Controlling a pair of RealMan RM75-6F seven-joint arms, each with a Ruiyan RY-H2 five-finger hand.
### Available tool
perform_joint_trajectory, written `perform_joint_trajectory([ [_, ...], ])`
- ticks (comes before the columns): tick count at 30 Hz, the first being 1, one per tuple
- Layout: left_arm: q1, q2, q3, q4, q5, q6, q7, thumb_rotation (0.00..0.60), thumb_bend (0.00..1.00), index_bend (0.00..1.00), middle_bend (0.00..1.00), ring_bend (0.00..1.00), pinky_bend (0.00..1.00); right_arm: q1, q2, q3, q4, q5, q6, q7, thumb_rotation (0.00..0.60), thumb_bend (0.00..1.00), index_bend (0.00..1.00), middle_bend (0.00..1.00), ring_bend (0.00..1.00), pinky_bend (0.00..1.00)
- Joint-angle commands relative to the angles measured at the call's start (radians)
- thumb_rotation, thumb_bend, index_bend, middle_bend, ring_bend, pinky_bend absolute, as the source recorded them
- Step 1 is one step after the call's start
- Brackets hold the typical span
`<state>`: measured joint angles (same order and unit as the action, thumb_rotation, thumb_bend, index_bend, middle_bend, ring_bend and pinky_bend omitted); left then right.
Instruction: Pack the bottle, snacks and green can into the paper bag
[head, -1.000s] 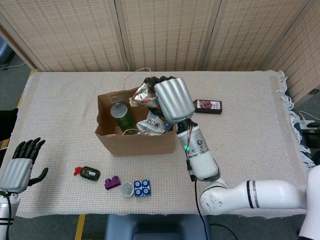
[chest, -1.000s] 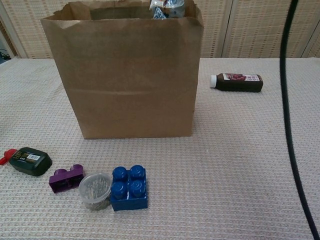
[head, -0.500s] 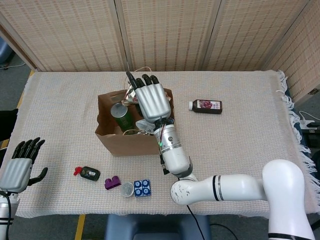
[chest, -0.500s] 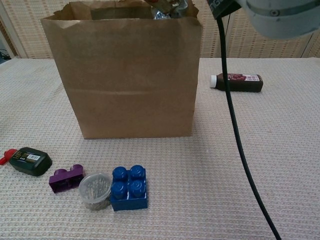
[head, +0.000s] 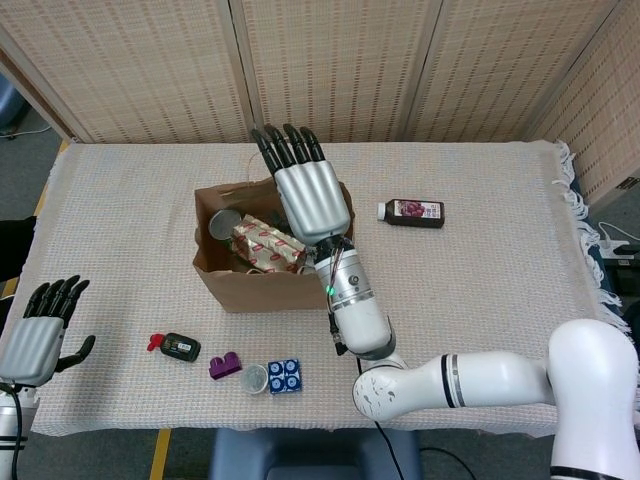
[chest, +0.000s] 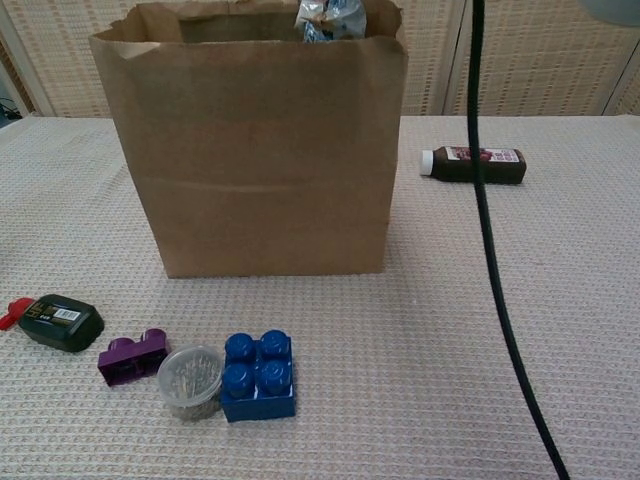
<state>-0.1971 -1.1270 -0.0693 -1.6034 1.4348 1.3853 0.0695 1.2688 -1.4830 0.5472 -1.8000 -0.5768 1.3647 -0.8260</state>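
Note:
The brown paper bag (head: 270, 288) stands open in the middle of the table, and it fills the chest view (chest: 260, 180). Inside it I see the green can's top (head: 224, 224) at the left and a red and gold snack packet (head: 268, 246) lying beside it. A silvery snack (chest: 330, 17) pokes above the rim. The dark bottle (head: 412, 212) lies on its side to the right of the bag (chest: 475, 163). My right hand (head: 305, 190) hovers over the bag's right rear edge, fingers stretched out, holding nothing. My left hand (head: 40, 330) rests open at the table's near left corner.
In front of the bag lie a black item with a red tip (head: 178, 347), a purple brick (head: 225, 366), a small clear jar (head: 255, 379) and a blue brick (head: 284, 376). A black cable (chest: 492, 250) hangs down across the chest view.
My right hand has let go of the snack packet, which now lies inside the bag. The hand has straightened its fingers and shifted slightly above the bag. The left hand has not moved.

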Motion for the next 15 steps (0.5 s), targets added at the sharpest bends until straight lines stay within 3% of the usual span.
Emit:
perform_joint_trajectory([
  [1,0.001,0.000,0.000,0.000,0.000,0.002,0.001,0.600,0.34,0.05,0.00,0.00,0.00,-0.086,0.092,-0.048,-0.101,-0.033,0.016,0.013,0.600,0.12,0.00,0.04,0.00,0.06],
  [4,0.003,-0.002,0.000,0.000,-0.001,0.005,0.007,0.600,0.34,0.05,0.00,0.00,0.00,-0.182,0.187,-0.132,-0.173,-0.135,0.019,0.051,0.600,0.12,0.00,0.04,0.00,0.05],
  [9,0.004,-0.005,-0.001,-0.004,-0.004,0.008,0.020,0.600,0.34,0.05,0.00,0.00,0.00,-0.388,0.335,-0.322,-0.248,-0.395,0.057,0.186,0.600,0.12,0.00,0.04,0.00,0.03],
  [15,0.006,-0.008,-0.002,-0.008,-0.005,0.013,0.031,0.600,0.34,0.05,0.00,0.00,0.00,-0.625,0.424,-0.543,-0.211,-0.600,0.081,0.409,0.600,0.12,0.00,0.01,0.00,0.00],
])
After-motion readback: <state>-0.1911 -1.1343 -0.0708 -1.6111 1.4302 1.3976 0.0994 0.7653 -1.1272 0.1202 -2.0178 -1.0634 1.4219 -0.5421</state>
